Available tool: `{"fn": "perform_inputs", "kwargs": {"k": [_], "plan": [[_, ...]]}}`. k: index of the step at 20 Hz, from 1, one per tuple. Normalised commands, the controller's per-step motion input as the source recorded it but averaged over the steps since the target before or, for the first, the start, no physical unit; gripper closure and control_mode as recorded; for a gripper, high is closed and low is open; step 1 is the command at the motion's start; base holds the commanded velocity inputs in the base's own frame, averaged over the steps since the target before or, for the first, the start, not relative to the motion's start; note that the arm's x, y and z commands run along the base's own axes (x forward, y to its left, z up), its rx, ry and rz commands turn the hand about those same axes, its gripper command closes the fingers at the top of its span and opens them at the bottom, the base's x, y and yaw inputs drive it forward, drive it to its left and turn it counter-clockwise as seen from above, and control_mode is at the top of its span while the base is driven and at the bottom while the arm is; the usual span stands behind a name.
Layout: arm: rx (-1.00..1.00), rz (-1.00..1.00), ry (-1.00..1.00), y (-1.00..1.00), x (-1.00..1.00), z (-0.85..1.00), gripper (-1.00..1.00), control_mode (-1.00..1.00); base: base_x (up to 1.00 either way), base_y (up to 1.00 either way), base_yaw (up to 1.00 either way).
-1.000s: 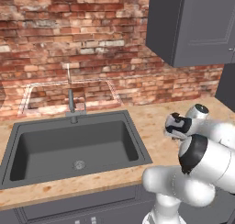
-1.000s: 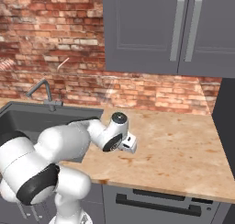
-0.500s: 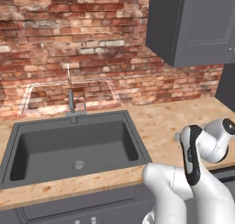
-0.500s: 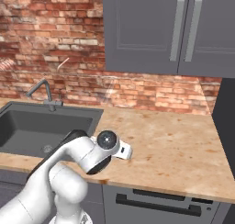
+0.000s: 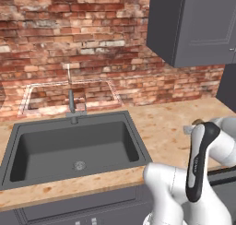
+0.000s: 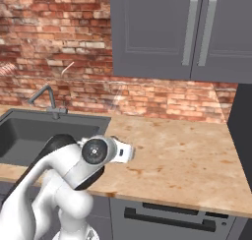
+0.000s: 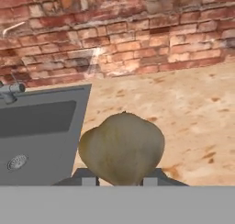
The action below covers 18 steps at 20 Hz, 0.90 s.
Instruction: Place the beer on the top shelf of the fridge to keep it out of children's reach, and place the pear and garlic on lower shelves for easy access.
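The garlic [image 7: 121, 147] is seen in the hand view sitting between the 2 dark fingertips [image 7: 89, 177] of the gripper [image 7: 120, 178], low in the picture and just in front of the camera. The jaws are closed against the bulb's 2 sides, so it is recorded as clamped. Behind it lie the wooden counter [image 7: 193, 113], the dark sink [image 7: 36, 136] and the brick wall [image 7: 137, 35].

Handling is judged as follows. The bulb is expected to be light and fairly firm, with a dry papery skin that may slide or flake under pressure. Its lumpy, lobed outline offers uneven contact, so a hold across the widest part, pads on opposite lobes, is considered the soundest; the present hold appears to be at the narrow end, with the widest part beyond the fingertips. Moderate pressure should suffice, and a rotation within the pads during a fast swing is the main risk noted.

In the right base view the hand [image 6: 120, 153] is carried just above the counter [image 6: 187, 155], near its front edge and to the right of the sink [image 6: 29, 135]. In the left base view the arm [image 5: 203, 164] is folded at the lower right.

Against the picture of 1 second ago, the arm has been drawn in and lowered toward the base, and the hand has been turned from the counter's middle toward its near edge. The camera framing is unchanged. The jaws have narrowed over that interval.
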Motion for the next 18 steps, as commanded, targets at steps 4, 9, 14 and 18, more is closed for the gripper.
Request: {"fn": "perform_inputs", "kwargs": {"k": [4,9,14,18], "plan": [[-0.18,0.04,-0.01,0.26,-0.32,0.93,1.0,-1.0,0.0,0.0,0.0],[-0.24,0.05,0.01,0.31,-0.38,0.56,1.0,-1.0,0.0,0.0,0.0],[-0.23,0.05,0.01,0.17,-0.64,0.2,1.0,-1.0,0.0,0.0,0.0],[-0.04,0.0,0.0,0.0,-0.22,0.0,1.0,1.0,-0.67,-0.01,0.0]]}}
